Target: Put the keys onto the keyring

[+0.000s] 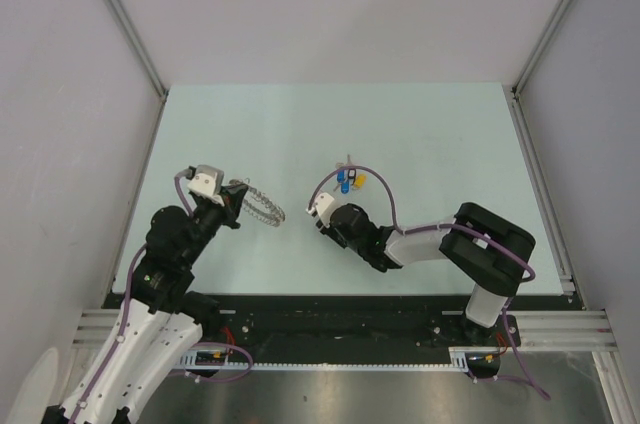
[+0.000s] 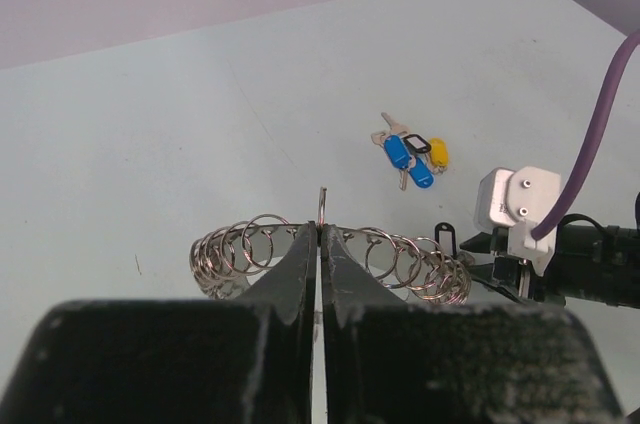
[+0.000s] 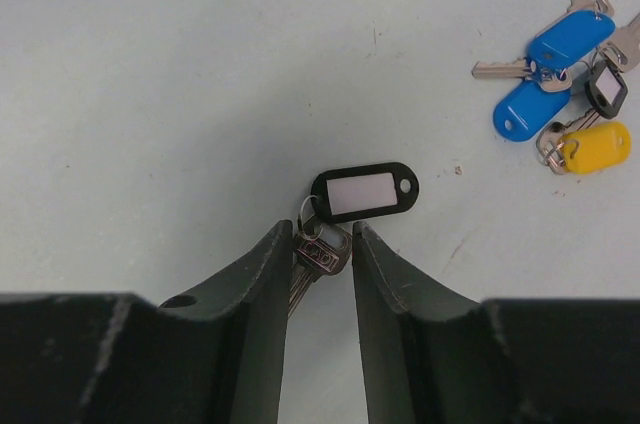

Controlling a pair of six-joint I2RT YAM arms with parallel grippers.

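The left pincer [image 2: 318, 234] is clenched, its jaws pressed together on one thin wire loop of the keyring [image 2: 400, 262]. That loop stands upright just ahead of the tips. The rest of the coiled, silvery ring fans out to either side of the fingers and hangs in the air.

The right pincer [image 3: 322, 236] is closing on the tagged key's metal head. Its black-rimmed tag [image 3: 362, 192] lies flat just beyond the tips.

The other keys [image 3: 565, 84], with blue and yellow heads and one small black tag, lie loose ahead and to the right of this pincer, well apart from it. Seen from the left pincer, they sit farther ahead and slightly right.

Handling, as I judge it: the keys are light, stiff and slick, so I would pinch across the flat metal head, not the plastic tag, which would swivel. I take the keyring to be springy wire, light and apt to twist or slide under a push. I would hold it at a single loop, as here, leaving the neighbouring loops free to receive a key
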